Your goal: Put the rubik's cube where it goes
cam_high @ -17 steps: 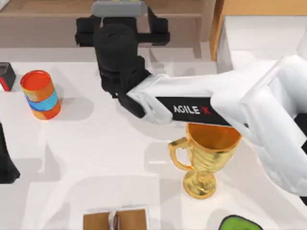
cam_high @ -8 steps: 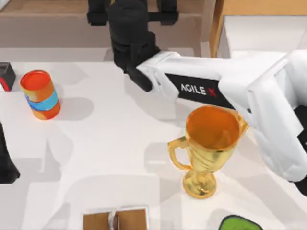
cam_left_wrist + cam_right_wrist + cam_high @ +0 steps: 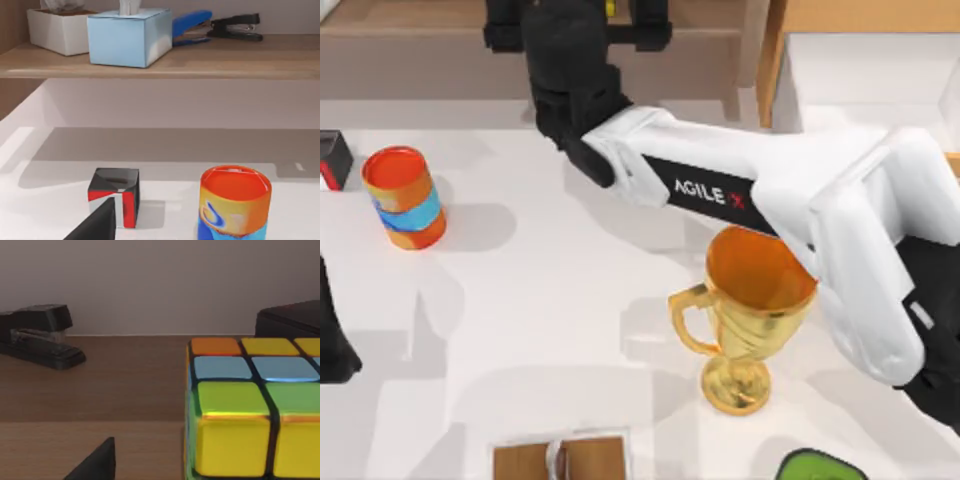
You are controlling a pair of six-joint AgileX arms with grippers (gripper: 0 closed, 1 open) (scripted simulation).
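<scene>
Rubik's cube [image 3: 250, 415] is at the wooden shelf [image 3: 125, 385] along the far edge, right up against the right wrist camera. The black stapler [image 3: 40, 335] sits well to one side and a dark object [image 3: 290, 320] is just behind the cube. The cube's underside is cut off, so can't confirm whether it's resting on the shelf or just above it. Right gripper [image 3: 578, 30] is over that far shelf, with the right arm stretched across the table [image 3: 540, 300] above the gold trophy [image 3: 752, 310]. Jaw state can't be told on either arm. My read: transport is essentially done and the cube is at its spot. What's left is to confirm set-down and release, then back out without clipping the trophy. Left arm [image 3: 332, 345] is parked at the near left, and the orange-and-blue can [image 3: 405, 197] is untouched at far left.
</scene>
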